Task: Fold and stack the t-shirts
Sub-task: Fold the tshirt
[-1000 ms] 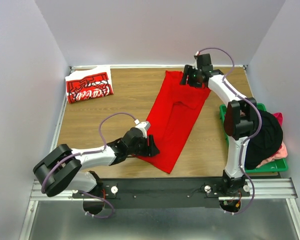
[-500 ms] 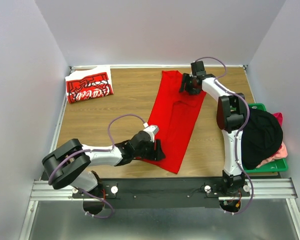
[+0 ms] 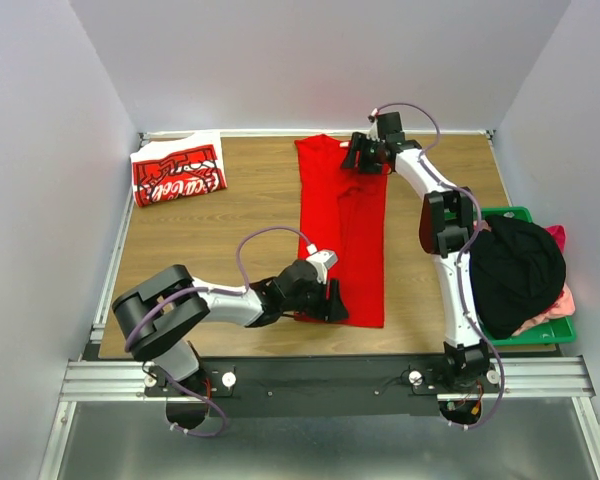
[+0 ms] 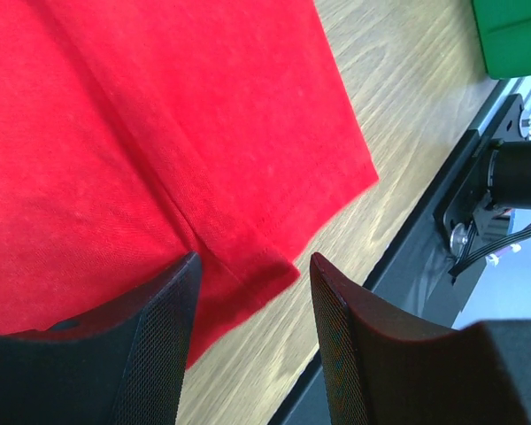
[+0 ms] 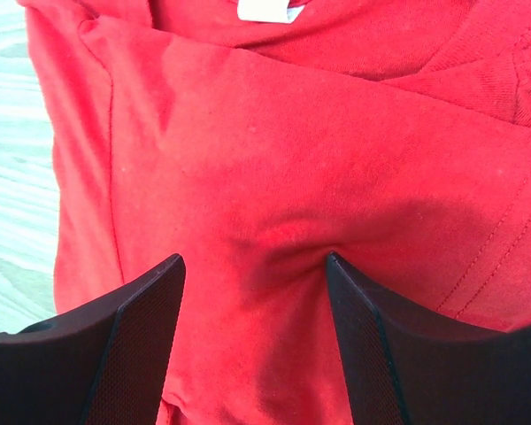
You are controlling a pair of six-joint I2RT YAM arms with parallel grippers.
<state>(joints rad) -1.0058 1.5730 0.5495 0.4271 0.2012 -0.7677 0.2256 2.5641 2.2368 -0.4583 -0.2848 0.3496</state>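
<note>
Cloth strip: plain red t-shirt (image 3: pixel 345 235), folded narrow, long axis running away from the arm bases. At its near hem sits the left gripper (image 3: pixel 333 300), at its collar end the right gripper (image 3: pixel 354 155); both with jaws apart, tips on cloth. Well left of it lies the lettered t-shirt (image 3: pixel 178 175), folded. Next fold probably end to end.

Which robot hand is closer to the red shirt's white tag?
Right. The right gripper is right beside the white tag on the plain red t-shirt; the left gripper is at its opposite hem.
</note>
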